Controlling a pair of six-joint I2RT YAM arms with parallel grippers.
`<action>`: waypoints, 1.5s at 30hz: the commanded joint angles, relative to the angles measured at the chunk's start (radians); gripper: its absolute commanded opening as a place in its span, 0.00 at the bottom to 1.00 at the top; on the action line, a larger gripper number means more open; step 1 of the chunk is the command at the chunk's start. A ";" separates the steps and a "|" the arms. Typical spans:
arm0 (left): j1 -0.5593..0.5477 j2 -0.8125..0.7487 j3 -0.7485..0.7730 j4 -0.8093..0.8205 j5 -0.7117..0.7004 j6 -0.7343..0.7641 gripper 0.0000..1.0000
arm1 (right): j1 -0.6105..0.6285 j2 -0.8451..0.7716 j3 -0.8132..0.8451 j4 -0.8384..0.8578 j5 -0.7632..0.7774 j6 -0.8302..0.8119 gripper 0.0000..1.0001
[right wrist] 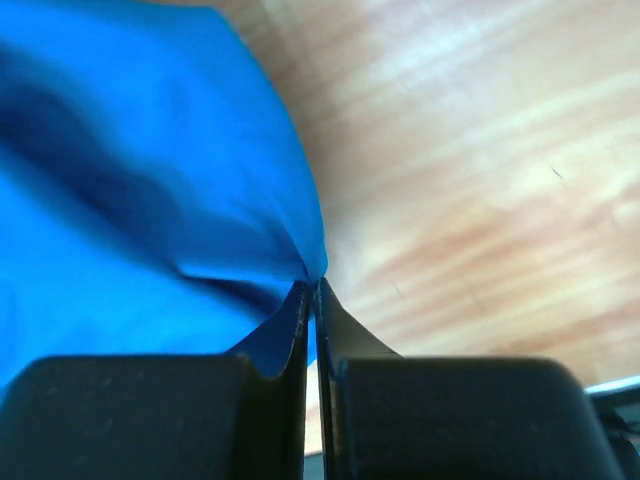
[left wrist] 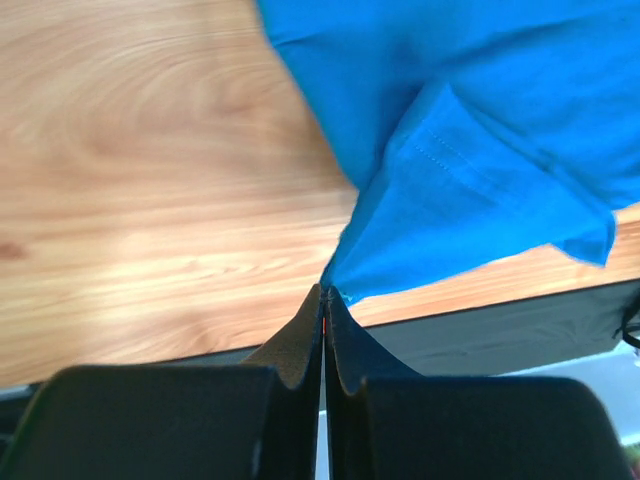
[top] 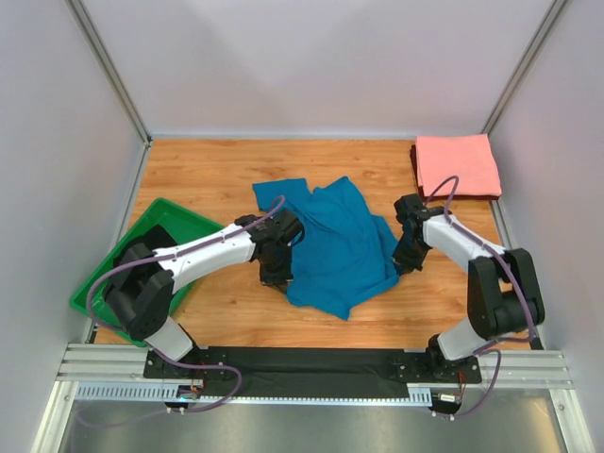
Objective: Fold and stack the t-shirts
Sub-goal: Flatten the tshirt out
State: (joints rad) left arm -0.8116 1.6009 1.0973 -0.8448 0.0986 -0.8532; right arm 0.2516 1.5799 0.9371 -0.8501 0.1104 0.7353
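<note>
Both sides of the teal-blue t-shirt (top: 335,245), rumpled centrally, are pinched: left gripper (left wrist: 322,300) clenched on a hem corner, right gripper (right wrist: 312,290) seemingly on the opposite edge. The salmon-pink t-shirt (top: 458,165) lies folded at the far right corner of the bench (top: 208,175).

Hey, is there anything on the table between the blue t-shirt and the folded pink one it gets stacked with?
Nothing loose shows. Bare table lies between the blue t-shirt and the pink t-shirt in the far right corner; only the right gripper, pinching the blue shirt's edge, sits on that side.
</note>
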 commanded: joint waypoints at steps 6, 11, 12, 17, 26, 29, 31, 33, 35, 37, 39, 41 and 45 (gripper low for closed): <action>0.120 -0.108 -0.089 -0.091 -0.142 0.008 0.00 | 0.009 -0.253 -0.165 -0.090 -0.054 0.050 0.00; 0.184 -0.078 -0.035 -0.109 -0.163 0.115 0.22 | 0.055 -0.302 -0.213 -0.040 -0.176 0.096 0.07; 0.184 -0.072 0.014 -0.131 -0.163 0.124 0.28 | 0.061 -0.310 -0.204 -0.040 -0.189 0.093 0.10; 0.169 -0.137 0.070 -0.134 -0.105 0.122 0.49 | 0.092 -0.342 -0.173 -0.075 -0.222 0.073 0.23; 0.146 0.017 0.183 -0.068 0.084 0.003 0.54 | 0.092 -0.379 -0.161 -0.104 -0.213 -0.022 0.27; 0.112 0.089 0.191 -0.007 0.099 0.045 0.55 | 0.092 -0.389 -0.162 -0.093 -0.224 -0.065 0.28; 0.100 0.123 0.153 0.091 0.174 0.055 0.55 | 0.092 -0.390 -0.155 -0.090 -0.238 -0.086 0.29; 0.094 0.148 0.139 0.099 0.199 0.048 0.54 | 0.094 -0.393 -0.139 -0.090 -0.251 -0.112 0.30; 0.066 0.142 0.125 0.092 0.197 0.055 0.53 | 0.092 -0.393 -0.132 -0.092 -0.259 -0.122 0.31; 0.025 0.098 0.101 0.095 0.194 0.078 0.49 | 0.092 -0.393 -0.127 -0.090 -0.271 -0.119 0.31; -0.001 0.030 0.030 0.107 0.197 0.086 0.47 | 0.090 -0.393 -0.135 -0.080 -0.291 -0.109 0.31; -0.030 -0.024 -0.067 0.115 0.197 0.065 0.47 | 0.092 -0.393 -0.141 -0.073 -0.299 -0.105 0.31; -0.058 -0.204 -0.226 0.191 0.208 -0.009 0.47 | 0.091 -0.396 -0.147 -0.075 -0.288 -0.102 0.31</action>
State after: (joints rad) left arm -0.8623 1.5192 0.9409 -0.7136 0.2859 -0.8150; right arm 0.3397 1.2060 0.7753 -0.9421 -0.1669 0.6453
